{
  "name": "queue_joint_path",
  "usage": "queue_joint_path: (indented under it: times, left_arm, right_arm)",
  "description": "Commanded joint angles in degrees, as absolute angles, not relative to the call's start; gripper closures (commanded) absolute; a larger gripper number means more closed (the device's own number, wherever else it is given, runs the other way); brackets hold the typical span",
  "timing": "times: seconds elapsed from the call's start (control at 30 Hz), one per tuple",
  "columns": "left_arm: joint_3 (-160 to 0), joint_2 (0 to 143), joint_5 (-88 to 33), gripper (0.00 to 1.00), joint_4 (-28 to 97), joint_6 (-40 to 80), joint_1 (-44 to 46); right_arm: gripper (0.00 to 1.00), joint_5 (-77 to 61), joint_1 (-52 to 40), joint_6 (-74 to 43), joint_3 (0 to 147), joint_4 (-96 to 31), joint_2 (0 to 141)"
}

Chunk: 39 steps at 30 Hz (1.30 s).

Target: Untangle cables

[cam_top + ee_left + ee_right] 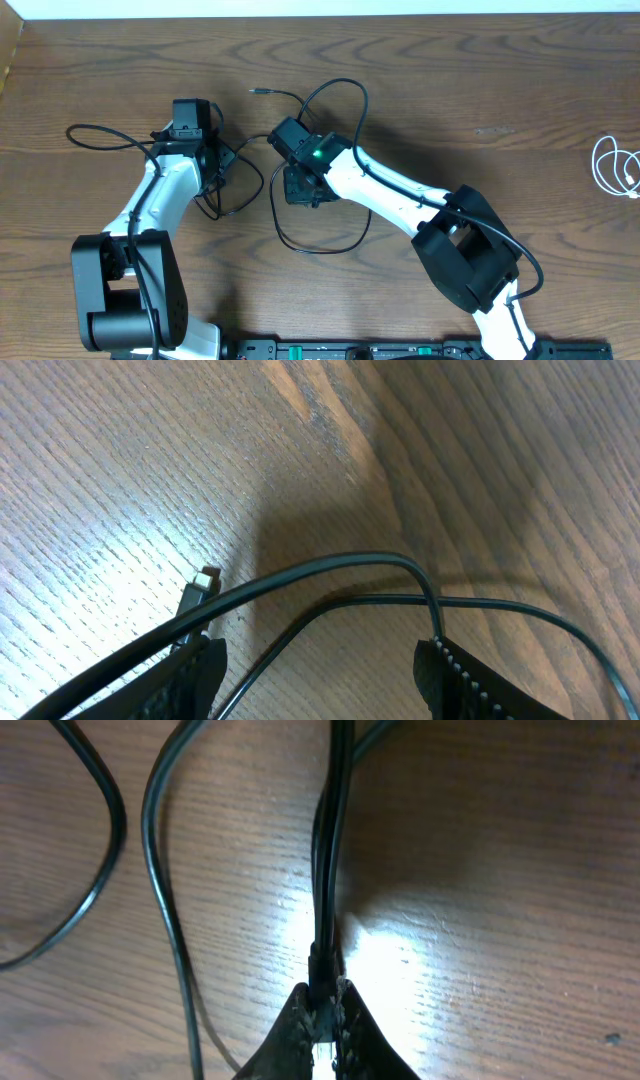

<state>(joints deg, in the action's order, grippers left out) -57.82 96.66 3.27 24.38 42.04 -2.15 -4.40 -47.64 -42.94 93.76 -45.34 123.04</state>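
Note:
The black cable sprawls in loops over the middle of the wooden table, with one small plug end lying free at the back. My right gripper is shut on a black cable strand that runs straight up from its jaws; in the overhead view the right gripper sits among the loops. My left gripper is open, low over the table. Two black cable strands cross between its fingers, and a plug end lies beside the left finger. The white cable lies coiled at the far right.
The left gripper and the right gripper stand close together over the tangle. The thicker black robot wires trail along both arms. The table's far edge meets a white strip.

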Motion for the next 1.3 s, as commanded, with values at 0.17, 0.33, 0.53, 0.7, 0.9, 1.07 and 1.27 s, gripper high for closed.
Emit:
queue_joint_path:
  times: [0.17,0.33,0.53,0.7,0.9,1.07,1.27]
  left_arm:
    - [-58.3,96.4,3.4,0.35,24.6,42.3,-2.2]
    - [-58.3,96.4,3.4,0.35,24.6,42.3,-2.2]
    - [-58.3,96.4,3.4,0.35,24.6,42.3,-2.2]
    - [-58.3,96.4,3.4,0.35,24.6,42.3,-2.2]
    - [-58.3,96.4,3.4,0.35,24.6,42.3,-2.2]
    - [-58.3,96.4,3.4,0.35,24.6,42.3,-2.2]
    - [-58.3,96.4,3.4,0.35,24.6,42.3,-2.2]
  right_arm:
    - [0.93,-3.6,-50.6,-42.1,93.5,-46.8,122.2]
    - [0.95,-2.9,-51.5,-42.1,93.5,-47.6,122.2]
    - [0.89,-2.9,-51.5,-42.1,93.5,-47.6,122.2]
    - [0.48,-2.9,-51.5,-42.1,93.5,-47.6,122.2]
    - [0.34,-2.6,-51.2,-36.1,93.5,-47.5,122.2]
    - [0.41,-6.7,-51.2,-29.5,94.5,-47.1,122.1]
    - [0.37,-9.6,-51.4,-25.6,95.5,-47.0,122.1]
